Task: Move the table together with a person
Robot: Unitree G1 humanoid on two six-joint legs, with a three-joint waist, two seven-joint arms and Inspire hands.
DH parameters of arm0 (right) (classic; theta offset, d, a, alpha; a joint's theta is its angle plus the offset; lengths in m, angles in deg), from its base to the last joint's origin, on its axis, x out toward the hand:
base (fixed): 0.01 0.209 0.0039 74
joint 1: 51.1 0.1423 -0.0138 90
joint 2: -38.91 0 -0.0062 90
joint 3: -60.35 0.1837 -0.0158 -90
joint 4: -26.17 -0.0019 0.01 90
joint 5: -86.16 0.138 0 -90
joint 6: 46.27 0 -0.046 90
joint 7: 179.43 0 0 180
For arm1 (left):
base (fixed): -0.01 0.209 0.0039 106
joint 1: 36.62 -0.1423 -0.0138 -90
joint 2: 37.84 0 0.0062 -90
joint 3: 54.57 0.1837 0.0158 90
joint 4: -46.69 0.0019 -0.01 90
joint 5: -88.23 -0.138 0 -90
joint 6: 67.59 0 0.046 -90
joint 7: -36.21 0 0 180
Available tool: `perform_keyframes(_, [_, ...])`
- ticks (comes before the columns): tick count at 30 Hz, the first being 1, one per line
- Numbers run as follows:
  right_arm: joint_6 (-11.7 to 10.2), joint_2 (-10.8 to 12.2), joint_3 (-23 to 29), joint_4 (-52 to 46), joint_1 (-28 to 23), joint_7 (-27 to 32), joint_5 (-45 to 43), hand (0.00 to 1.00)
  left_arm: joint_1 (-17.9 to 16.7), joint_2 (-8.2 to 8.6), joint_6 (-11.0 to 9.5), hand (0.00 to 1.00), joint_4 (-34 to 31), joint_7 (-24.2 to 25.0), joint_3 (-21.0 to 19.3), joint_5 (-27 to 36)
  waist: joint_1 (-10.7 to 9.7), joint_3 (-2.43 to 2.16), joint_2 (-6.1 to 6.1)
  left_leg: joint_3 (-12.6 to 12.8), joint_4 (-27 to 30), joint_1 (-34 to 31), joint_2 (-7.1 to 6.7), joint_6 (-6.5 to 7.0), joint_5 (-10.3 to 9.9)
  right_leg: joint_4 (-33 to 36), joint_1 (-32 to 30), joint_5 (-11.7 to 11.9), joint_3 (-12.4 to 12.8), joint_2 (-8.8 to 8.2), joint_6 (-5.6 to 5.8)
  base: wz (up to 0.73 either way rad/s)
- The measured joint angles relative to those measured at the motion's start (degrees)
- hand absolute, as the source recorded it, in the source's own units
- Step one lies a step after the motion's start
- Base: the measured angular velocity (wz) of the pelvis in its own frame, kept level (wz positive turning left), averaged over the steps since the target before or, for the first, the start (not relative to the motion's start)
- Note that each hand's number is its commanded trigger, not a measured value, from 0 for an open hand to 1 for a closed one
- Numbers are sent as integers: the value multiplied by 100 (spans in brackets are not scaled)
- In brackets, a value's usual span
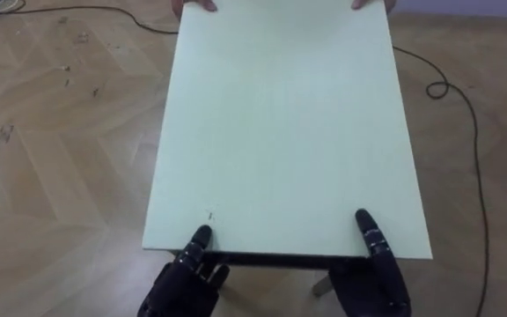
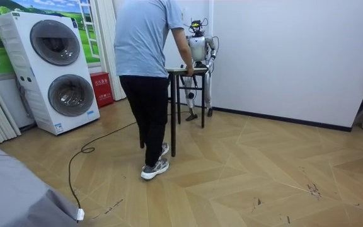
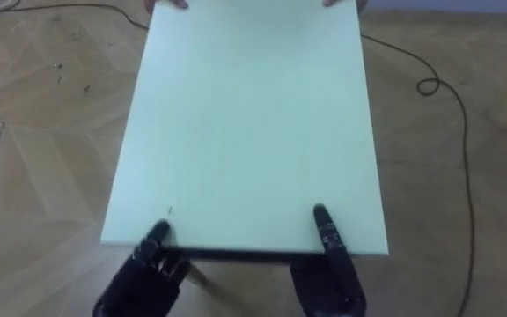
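Pale table (image 1: 280, 132) rests clamped in left hand (image 1: 183, 282) and right hand (image 1: 372, 277).

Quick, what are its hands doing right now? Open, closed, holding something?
Left hand: shut on the table at its near edge, thumb on top.
Right hand: shut on that same edge, thumb on top.

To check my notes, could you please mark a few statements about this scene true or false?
1. The left hand and right hand grip the table's near edge, thumbs on top. True.
2. The person holds the far edge with one hand. False: both of the person's hands are on it.
3. A cable lies on the floor at the robot's right. True.
4. The washing machines stand beside the robot. False: they stand at the room view's left, past the person.
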Motion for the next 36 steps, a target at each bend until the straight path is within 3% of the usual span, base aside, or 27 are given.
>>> perform_keyframes(2, [-42,5,3,-3,115,1,33,100,160,0,-28,100,-4,-46,-1,-11,-100,-3,1,-125,-600,37,-31,79,-282,-43,-223,225,-84,-2,-8,24])
perform_keyframes(3, [-68,5,8,1,190,34,40,100,266,2,-42,100,-4,-106,13,-12,-133,-6,-5,-132,-862,3,-78,198,-380,-115,-338,355,-92,-15,-19,20])
perform_keyframes(5, [-65,11,23,15,280,62,40,100,379,3,-60,100,0,-187,15,-15,-199,-2,-52,-133,-1072,-101,-229,262,-362,-258,-446,593,-81,-125,-23,16])
perform_keyframes(7, [-48,56,65,65,277,63,29,100,413,55,-71,100,36,-249,12,-70,-188,7,-134,-62,-1205,-113,-444,507,-222,-492,-436,897,44,-231,9,-2])
perform_keyframes(9, [-21,85,70,149,283,63,2,100,407,56,-80,100,95,-255,5,-76,-180,5,-200,50,-1196,-120,-576,603,-158,-621,-411,1096,139,-311,34,-12])
perform_keyframes(11, [62,120,122,228,275,61,-51,100,406,90,-80,100,186,-257,8,-74,-203,1,-247,137,-1207,-128,-698,689,-85,-727,-397,1270,425,-361,212,-3])
perform_keyframes(12, [119,112,148,229,253,61,-64,100,370,110,-80,100,196,-265,12,-75,-232,-1,-268,169,-1197,-150,-762,750,-38,-791,-388,1393,591,-384,438,0])
perform_keyframes(13, [204,94,178,229,249,62,-64,100,362,110,-79,100,207,-265,12,-77,-290,8,-288,163,-1199,-194,-811,812,34,-853,-388,1497,814,-396,884,9])
perform_keyframes(14, [229,95,208,230,249,63,-63,100,362,109,-79,100,208,-266,12,-77,-317,9,-289,164,-1203,-226,-812,837,59,-848,-393,1521,922,-407,1123,39])
perform_keyframes(15, [305,133,260,235,202,63,-61,100,364,104,-76,100,216,-273,13,-117,-398,15,-311,215,-1203,-268,-795,864,136,-494,-444,1412,1184,-477,1164,78])
perform_keyframes(16, [338,167,289,234,101,62,-39,100,366,157,-72,100,237,-303,29,-187,-564,11,-324,406,-1219,-266,-698,850,194,308,-484,911,1416,-620,1020,94])
perform_keyframes(17, [335,183,302,230,42,53,-29,100,364,161,-68,100,238,-319,34,-241,-611,2,-341,517,-1258,-255,-648,839,231,733,-493,622,1506,-689,1024,88])
perform_keyframes(18, [325,185,316,222,-39,20,8,100,362,168,-59,100,238,-325,37,-330,-622,-9,-361,676,-1364,-233,-602,825,317,1391,-427,169,1672,-776,1044,51])
perform_keyframes(19, [307,184,309,222,-46,15,14,100,363,177,-59,100,237,-325,34,-344,-613,-14,-373,770,-1477,-213,-591,815,394,1694,-231,-166,1708,-856,1095,29])
perform_keyframes(21, [237,186,238,222,-24,20,16,100,360,189,-58,100,236,-322,8,-342,-534,-13,-376,804,-1562,-193,-608,787,446,1521,79,-440,1866,-812,1207,-7])
perform_keyframes(25, [147,146,160,218,93,38,24,100,360,208,-62,100,235,-298,-59,-349,-310,-29,-432,885,-1802,-200,-626,731,568,606,333,-413,1964,-536,1158,-20])
perform_keyframes(28, [55,141,115,217,102,40,15,100,334,199,-65,100,236,-272,-52,-347,-255,-52,-513,834,-1932,-123,-606,722,631,334,474,-358,1934,-469,1152,4])
perform_keyframes(31, [-31,137,65,216,119,40,-3,100,319,192,-76,100,230,-252,-57,-347,-109,-55,-517,790,-2017,-67,-551,703,650,-86,687,-190,1921,-323,1164,1])
perform_keyframes(36, [-181,98,-31,212,184,40,15,100,312,178,-87,100,225,-194,-102,-348,9,-56,-517,698,-2022,-67,-510,705,654,-366,834,-124,1804,-286,1192,9])
